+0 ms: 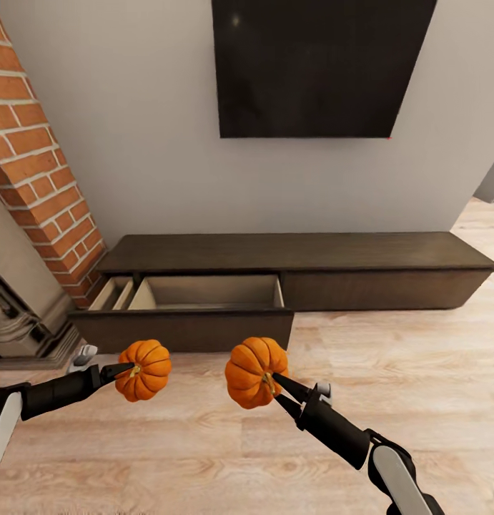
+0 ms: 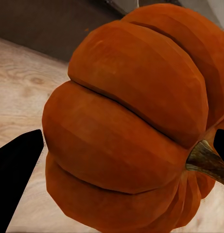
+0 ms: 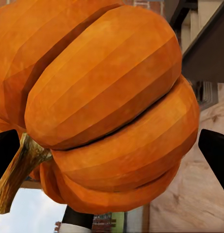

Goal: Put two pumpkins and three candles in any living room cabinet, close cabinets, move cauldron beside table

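Observation:
Two ribbed orange pumpkins hang above the wood floor in front of the long dark-brown cabinet (image 1: 361,254). My left gripper (image 1: 129,370) is shut on the left pumpkin (image 1: 146,369), seen close up as the left pumpkin (image 2: 126,121) in the left wrist view. My right gripper (image 1: 277,383) is shut on the right pumpkin (image 1: 252,370), shown large as the right pumpkin (image 3: 107,102) in the right wrist view. The cabinet's left drawer (image 1: 204,293) is pulled out, and the pale compartments I can see look empty. Both pumpkins are just short of its dark front panel (image 1: 182,330).
A red brick column (image 1: 39,164) and a grey stone fireplace surround (image 1: 18,315) stand left of the cabinet. A large black screen (image 1: 318,64) hangs on the pale wall above. Light plank floor (image 1: 418,357) stretches to the right.

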Motion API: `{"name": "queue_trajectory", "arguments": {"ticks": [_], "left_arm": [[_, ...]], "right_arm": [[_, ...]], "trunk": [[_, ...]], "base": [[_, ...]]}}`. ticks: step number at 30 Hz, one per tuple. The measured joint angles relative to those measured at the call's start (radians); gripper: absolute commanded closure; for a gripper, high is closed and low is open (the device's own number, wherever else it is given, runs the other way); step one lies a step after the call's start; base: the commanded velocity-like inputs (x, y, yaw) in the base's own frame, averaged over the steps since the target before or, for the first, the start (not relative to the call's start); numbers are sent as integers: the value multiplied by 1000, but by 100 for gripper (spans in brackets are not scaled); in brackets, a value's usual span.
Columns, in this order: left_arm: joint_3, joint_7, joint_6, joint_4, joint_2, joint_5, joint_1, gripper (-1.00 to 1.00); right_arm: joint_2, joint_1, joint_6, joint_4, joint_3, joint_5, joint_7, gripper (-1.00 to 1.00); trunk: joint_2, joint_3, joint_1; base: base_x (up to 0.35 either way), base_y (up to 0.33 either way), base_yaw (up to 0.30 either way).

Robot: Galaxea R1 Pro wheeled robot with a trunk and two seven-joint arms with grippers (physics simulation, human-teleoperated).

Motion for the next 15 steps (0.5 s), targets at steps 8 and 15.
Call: {"name": "queue_trajectory", "arguments": {"ticks": [8,15], "left_arm": [[-1,0,-1,0,0,-4,0,100],[0,0,1,0,0,-1,0,100]], "right_arm": [[0,0,-4,0,1,2,1,100],[0,0,-7,0,6,2,1,100]], "trunk": [[56,28,-31],[105,56,-58]], "base": [[0,0,278],[0,0,240]]}}
